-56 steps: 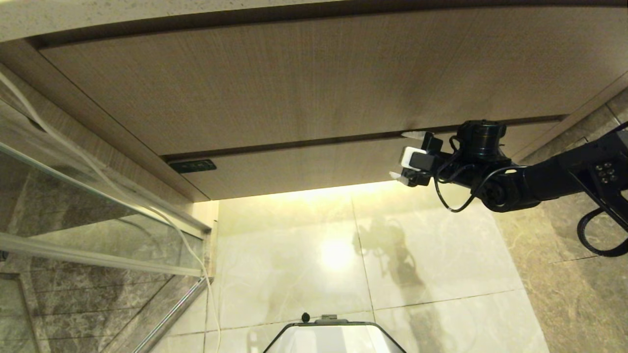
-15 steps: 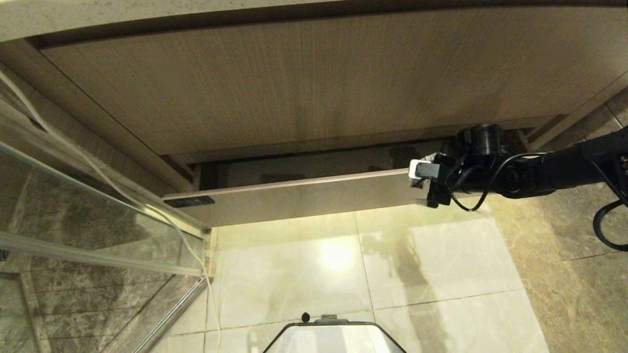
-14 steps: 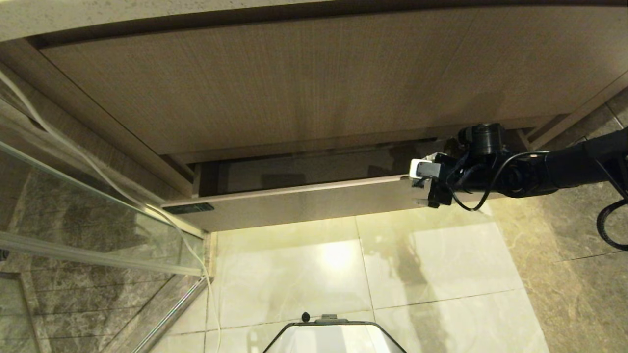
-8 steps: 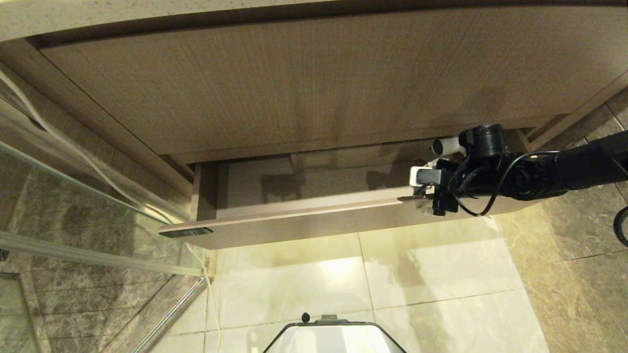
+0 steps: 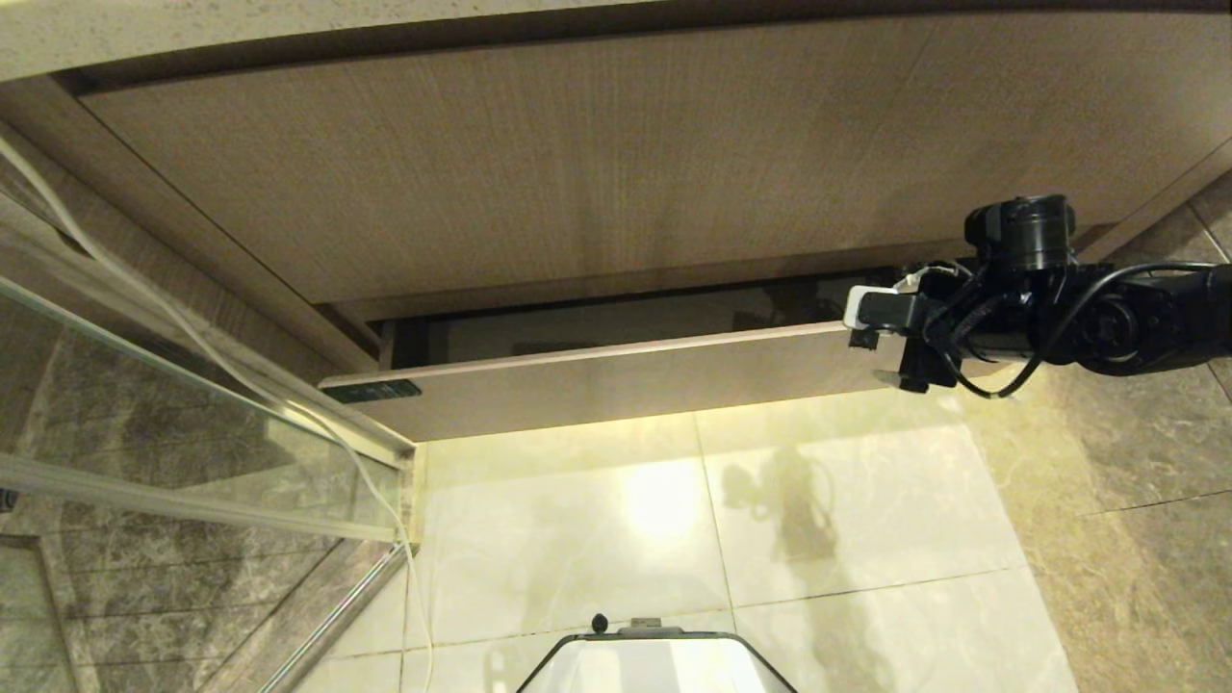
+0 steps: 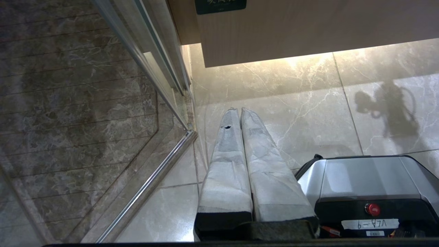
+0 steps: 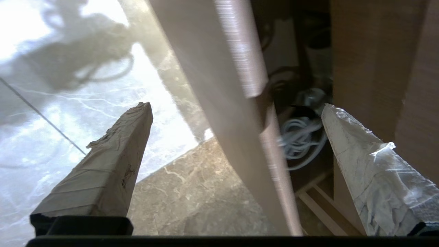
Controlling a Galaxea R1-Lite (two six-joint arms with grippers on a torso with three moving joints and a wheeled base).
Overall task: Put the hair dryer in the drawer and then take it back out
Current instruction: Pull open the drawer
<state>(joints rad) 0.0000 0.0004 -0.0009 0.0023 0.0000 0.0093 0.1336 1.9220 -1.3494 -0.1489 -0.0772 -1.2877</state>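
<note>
While the drawer (image 5: pixel 616 380) stands slightly pulled out beneath the tall wood-grain front panel (image 5: pixel 577 154), the right gripper (image 5: pixel 890 348) sits at the right end of the drawer's front board with its two fingers spread wide. In the right wrist view, one taped finger (image 7: pixel 103 178) lies on the floor side of the front board and the other finger (image 7: pixel 370 171) on the inner side, so the board's top edge passes between them; neither finger visibly presses against the wood. A dark rectangular label (image 5: pixel 372 391) marks the opposite, left end of the drawer front. Inside the drawer, just behind the front board at its right end, a coil of white cord (image 7: pixel 301 140) lies beside a dark rounded part (probably the hair dryer (image 7: pixel 308 101), though its body is too shadowed to tell for certain). The left gripper (image 6: pixel 240 113) hangs in front of the drawer, below its labelled end, above the pale floor tiles (image 5: pixel 674 539) and beside the glass partition (image 6: pixel 151 68), its two fingers pressed together with nothing between them. The robot's base (image 6: pixel 363 185) appears beside that gripper.
</note>
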